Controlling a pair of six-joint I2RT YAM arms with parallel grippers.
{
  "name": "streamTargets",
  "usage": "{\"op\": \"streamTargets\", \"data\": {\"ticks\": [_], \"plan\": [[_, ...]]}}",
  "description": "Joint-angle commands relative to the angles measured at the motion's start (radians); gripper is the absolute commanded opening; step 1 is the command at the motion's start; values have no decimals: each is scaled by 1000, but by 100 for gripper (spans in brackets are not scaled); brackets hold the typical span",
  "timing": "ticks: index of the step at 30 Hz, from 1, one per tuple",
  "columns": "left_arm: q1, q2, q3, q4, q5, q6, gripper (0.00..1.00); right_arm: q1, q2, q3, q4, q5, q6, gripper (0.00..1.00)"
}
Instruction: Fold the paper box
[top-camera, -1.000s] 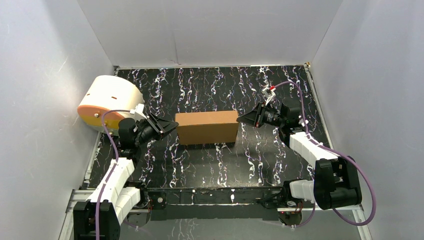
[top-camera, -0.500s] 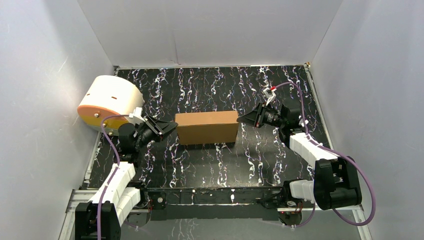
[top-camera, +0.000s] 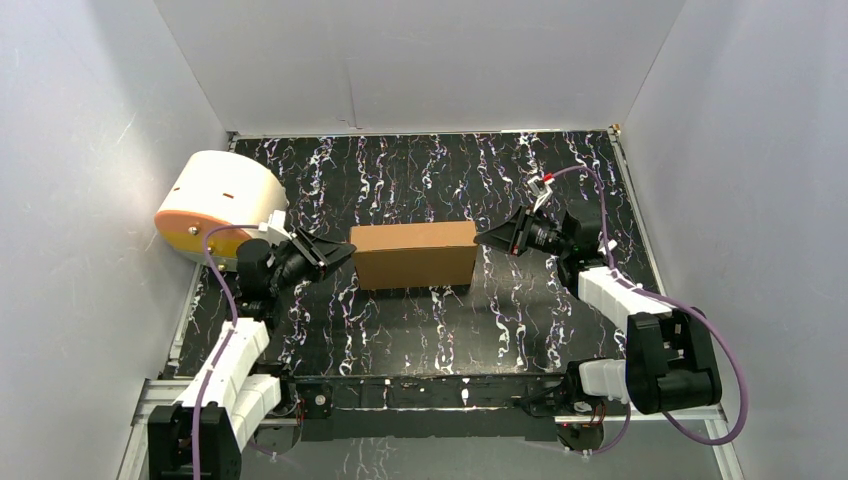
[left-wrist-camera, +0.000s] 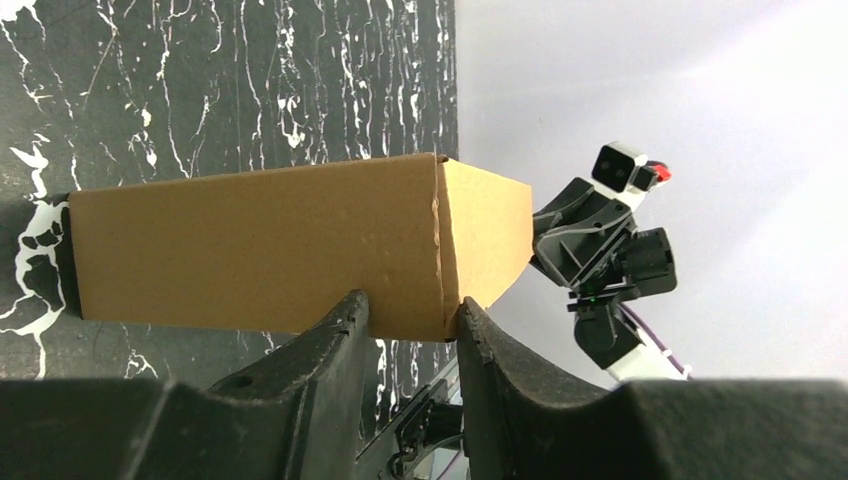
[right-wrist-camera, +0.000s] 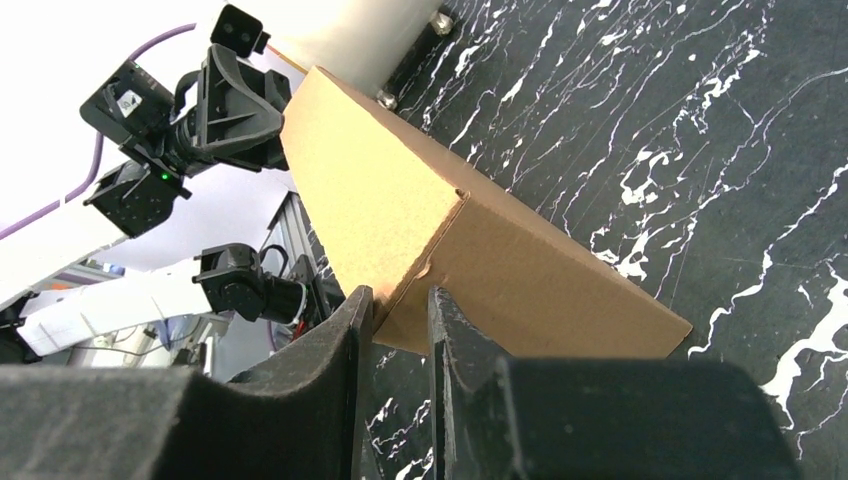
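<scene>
i'd say the ends want pressing home now, so push in evenly from both sides with the left jaws and right jaws, each slightly parted and holding nothing, against the closed box (top-camera: 413, 255) lying midway on the counter (top-camera: 400, 180), its long side running left to right between them.

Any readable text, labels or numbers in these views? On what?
None can be read.
The paper box is plain brown on every face shown.
The cream cylinder shows no lettering.
A pale sticker on the left arm is too small to read.
</scene>
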Motion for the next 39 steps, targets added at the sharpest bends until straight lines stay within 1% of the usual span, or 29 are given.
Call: {"op": "streamTargets", "data": {"ticks": [1, 3, 4, 5, 8, 11, 14, 19, 21, 22, 25, 27, 28, 30, 31, 32, 34, 39], "plan": [[6, 43, 61, -366, -48, 136, 17, 3, 18, 20, -346, 34, -117, 16], [6, 42, 139, -459, -68, 185, 30, 4, 1, 78, -380, 33, -123, 24], [6, 44, 174, -485, -77, 220, 38, 3, -4, 100, -386, 29, -118, 27], [6, 45, 212, -512, -85, 245, 43, 3, -9, 119, -391, 25, -113, 31], [6, 54, 320, -579, -106, 319, 57, 3, -18, 179, -418, 13, -107, 39], [6, 74, 428, -619, -98, 403, 66, 3, -31, 247, -468, 8, -129, 46], [4, 93, 513, -664, -104, 481, 69, 2, -62, 296, -510, 21, -165, 52], [-7, 113, 617, -705, -97, 634, 74, 3, -159, 314, -549, 110, -230, 64], [-28, 119, 654, -718, -104, 688, 77, 4, -217, 313, -566, 152, -247, 73], [-42, 121, 671, -726, -116, 727, 79, 3, -239, 314, -579, 172, -256, 76], [-134, 131, 727, -754, -181, 827, 84, 4, -305, 316, -609, 209, -291, 82], [-221, 157, 762, -776, -246, 898, 86, 4, -351, 301, -638, 235, -300, 86], [-269, 175, 780, -789, -288, 935, 86, 3, -377, 289, -636, 251, -306, 88], [-355, 215, 817, -817, -327, 1016, 88, 3, -433, 249, -621, 284, -326, 93], [-395, 235, 831, -826, -350, 1063, 89, 3, -465, 231, -592, 311, -333, 97], [-428, 252, 844, -831, -371, 1081, 89, 4, -496, 216, -589, 355, -330, 98], [-479, 285, 863, -836, -388, 1150, 91, 4, -557, 198, -599, 440, -326, 99], [-576, 375, 919, -858, -399, 1277, 93, 3, -669, 167, -609, 509, -386, 99]]}}
